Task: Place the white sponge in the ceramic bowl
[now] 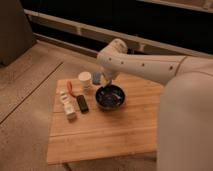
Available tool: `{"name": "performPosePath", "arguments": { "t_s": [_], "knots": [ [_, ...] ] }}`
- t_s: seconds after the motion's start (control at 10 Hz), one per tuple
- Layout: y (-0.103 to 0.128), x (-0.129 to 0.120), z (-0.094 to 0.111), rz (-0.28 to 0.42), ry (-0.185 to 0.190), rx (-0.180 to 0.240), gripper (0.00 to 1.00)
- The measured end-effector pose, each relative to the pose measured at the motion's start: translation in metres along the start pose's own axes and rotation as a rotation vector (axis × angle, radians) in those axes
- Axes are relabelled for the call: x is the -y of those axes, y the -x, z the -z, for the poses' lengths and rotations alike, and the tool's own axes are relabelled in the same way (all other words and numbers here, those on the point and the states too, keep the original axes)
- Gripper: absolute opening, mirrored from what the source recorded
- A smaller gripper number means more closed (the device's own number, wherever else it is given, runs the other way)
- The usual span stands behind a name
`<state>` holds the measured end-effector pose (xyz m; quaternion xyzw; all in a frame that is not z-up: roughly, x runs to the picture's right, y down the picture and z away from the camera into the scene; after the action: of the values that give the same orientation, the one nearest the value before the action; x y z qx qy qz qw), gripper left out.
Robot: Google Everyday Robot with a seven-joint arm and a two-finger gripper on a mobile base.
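The white sponge (96, 78) is a small pale grey-blue block at the back of the wooden table, just right of a small white cup (85, 78). The ceramic bowl (110, 97) is round, dark and glossy, and stands in front of and to the right of the sponge. My gripper (106, 81) hangs down from the white arm right beside the sponge, above the bowl's far rim. I cannot tell whether it touches the sponge.
A row of white blocky pieces (66, 105), a black bar-shaped object (82, 104) and a small red item (70, 88) lie on the left part of the wooden table (115, 135). My white arm (145, 65) reaches in from the right. Floor surrounds the table on the left.
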<state>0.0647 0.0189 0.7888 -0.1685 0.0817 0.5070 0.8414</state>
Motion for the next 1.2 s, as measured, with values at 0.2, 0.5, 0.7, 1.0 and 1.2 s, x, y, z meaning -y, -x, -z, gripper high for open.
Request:
{"name": "performPosePath", "arguments": {
  "t_s": [0.2, 0.5, 0.7, 1.0, 1.2],
  "knots": [
    [-0.051, 0.004, -0.013, -0.119, 0.03, -0.051, 0.0],
    [-0.081, 0.029, -0.038, -0.247, 0.051, -0.139, 0.0],
    [-0.054, 0.063, -0.064, -0.253, 0.053, -0.211, 0.0],
    [0.046, 0.067, -0.102, -0.085, 0.089, -0.266, 0.0],
    [0.091, 0.054, -0.122, 0.006, 0.134, -0.288, 0.0]
  ]
}}
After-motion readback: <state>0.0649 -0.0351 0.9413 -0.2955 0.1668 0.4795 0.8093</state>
